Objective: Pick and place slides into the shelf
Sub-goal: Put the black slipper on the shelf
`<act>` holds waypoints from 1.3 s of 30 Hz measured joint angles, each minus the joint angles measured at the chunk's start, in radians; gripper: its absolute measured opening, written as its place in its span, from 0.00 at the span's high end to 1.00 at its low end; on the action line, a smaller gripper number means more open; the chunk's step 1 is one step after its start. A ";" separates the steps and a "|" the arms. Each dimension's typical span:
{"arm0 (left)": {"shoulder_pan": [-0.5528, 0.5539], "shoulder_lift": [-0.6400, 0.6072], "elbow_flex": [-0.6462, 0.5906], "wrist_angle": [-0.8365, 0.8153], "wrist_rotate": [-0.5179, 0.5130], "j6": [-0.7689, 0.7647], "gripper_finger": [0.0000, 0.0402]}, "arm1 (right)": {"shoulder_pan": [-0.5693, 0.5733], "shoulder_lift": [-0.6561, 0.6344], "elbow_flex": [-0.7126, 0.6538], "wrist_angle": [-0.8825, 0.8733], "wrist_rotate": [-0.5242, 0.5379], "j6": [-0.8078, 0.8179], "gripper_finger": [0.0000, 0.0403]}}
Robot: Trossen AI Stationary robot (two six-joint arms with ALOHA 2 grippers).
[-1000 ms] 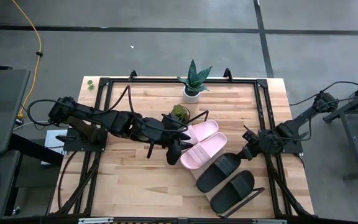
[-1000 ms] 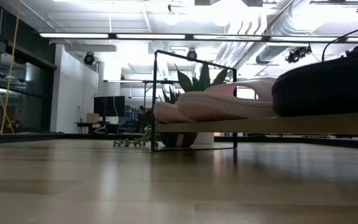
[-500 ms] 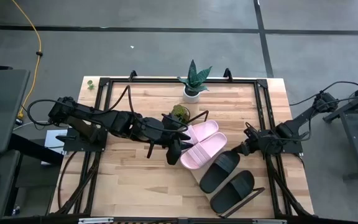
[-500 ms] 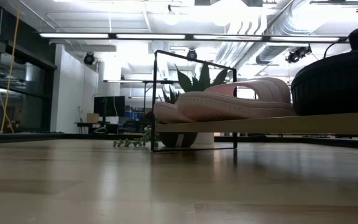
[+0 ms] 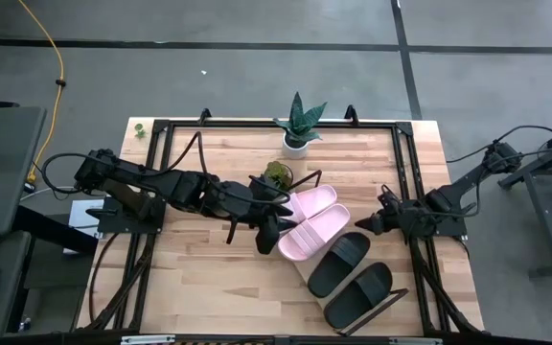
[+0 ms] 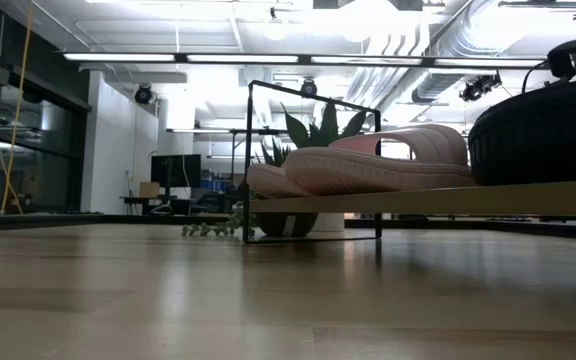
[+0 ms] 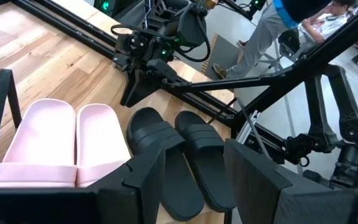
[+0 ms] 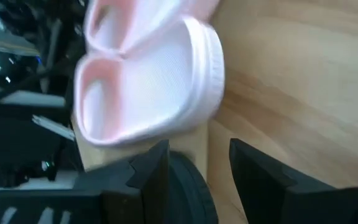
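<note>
A: What can't we make out?
B: In the low view a black slide (image 6: 543,125) runs off at three o'clock. The right wrist view blurs the pink slides (image 8: 148,81).
A: The shelf (image 5: 302,270)?
B: Mostly hidden beneath the slides from above.

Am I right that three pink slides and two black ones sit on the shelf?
Not quite: the high view shows two pink slides, not three. The two black ones do sit beside them on the shelf.

Two dark jointed arms, looping black cables, flat black fingers (image 7: 253,177)
</note>
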 joint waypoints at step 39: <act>0.002 0.000 0.000 -0.012 0.014 0.004 0.62 | -0.003 0.084 0.000 -0.049 -0.139 -0.015 0.61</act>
